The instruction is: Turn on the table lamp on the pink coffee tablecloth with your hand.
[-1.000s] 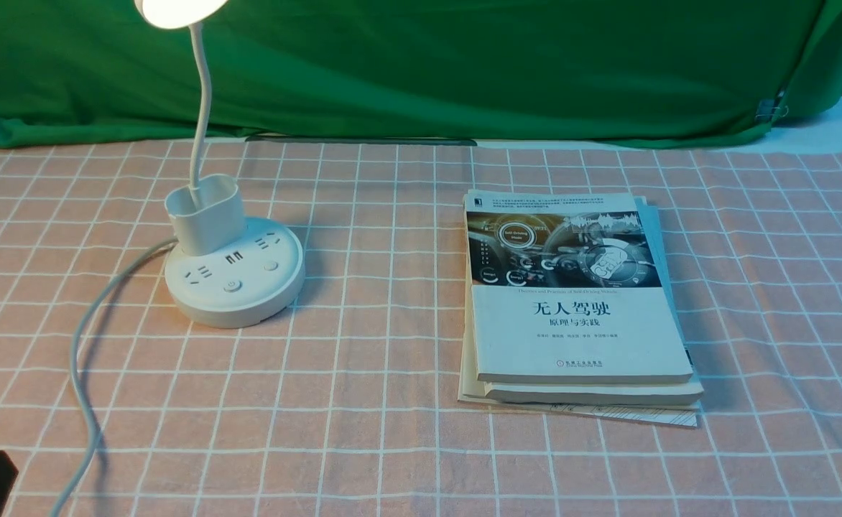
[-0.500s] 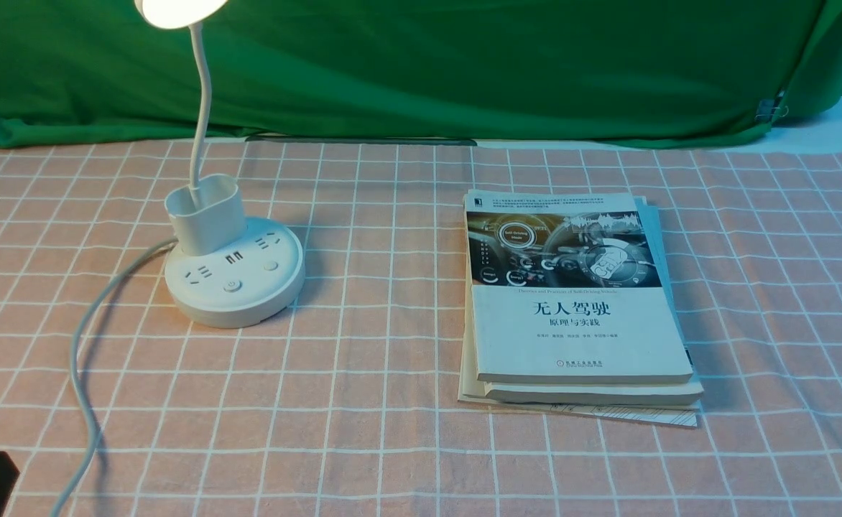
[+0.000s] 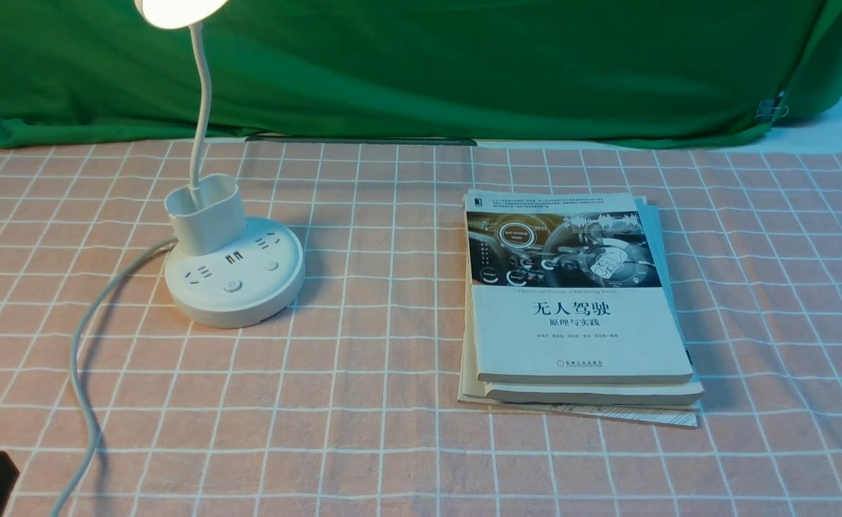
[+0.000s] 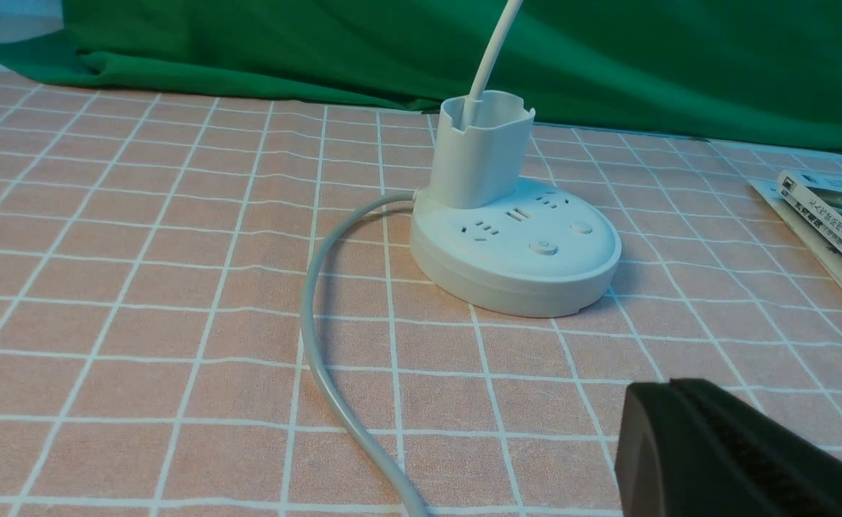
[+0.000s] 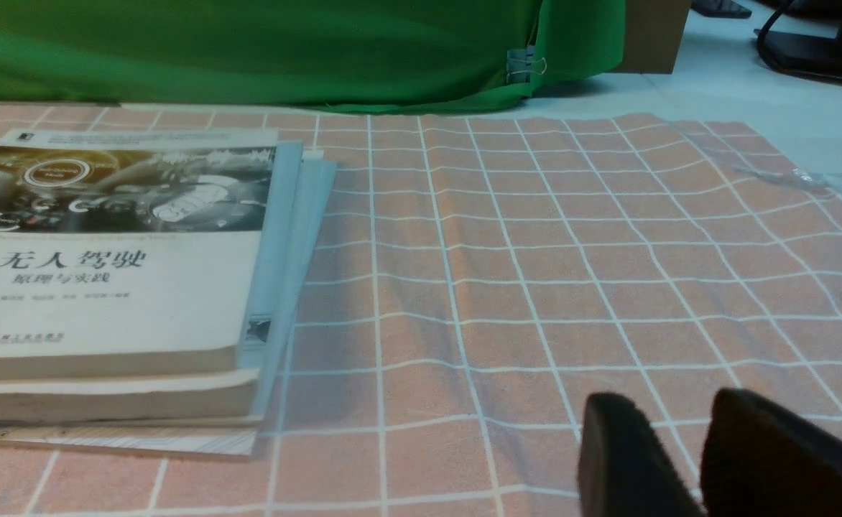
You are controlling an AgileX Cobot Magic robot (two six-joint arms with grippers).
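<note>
Lamp (image 3: pixel 233 271): stands on the pink cloth (image 3: pixel 363 402), at about 10 o'clock from the middle of the front view. Round white base with sockets, ports and two round buttons on top; oval cup at its rear; thin neck rising from the cup.
Lamp head (image 3: pixel 177 11): at 11 o'clock, cut by the top edge, glowing bright warm white. Lit.
Cord (image 3: pixel 80 373): grey-white, leaves the base at its 9 o'clock side, curves down to 7 o'clock and runs off the near edge.
Left gripper (image 4: pixel 679 424): well above the cloth at 5 o'clock from the base in its own wrist view, well apart from lamp and cord. Fingers pressed together, no gap showing, nothing between them. In the front view only a black sliver at the 7 o'clock corner.
Right gripper (image 5: pixel 669 445): well above bare cloth, fingers slightly spread with a narrow gap, holding nothing.
Books (image 3: pixel 579 301): a stack of three, at 3 o'clock from the lamp, well apart from it; top cover white with a dashboard picture.
Green backdrop (image 3: pixel 464 64): draped along the 12 o'clock edge of the cloth.
</note>
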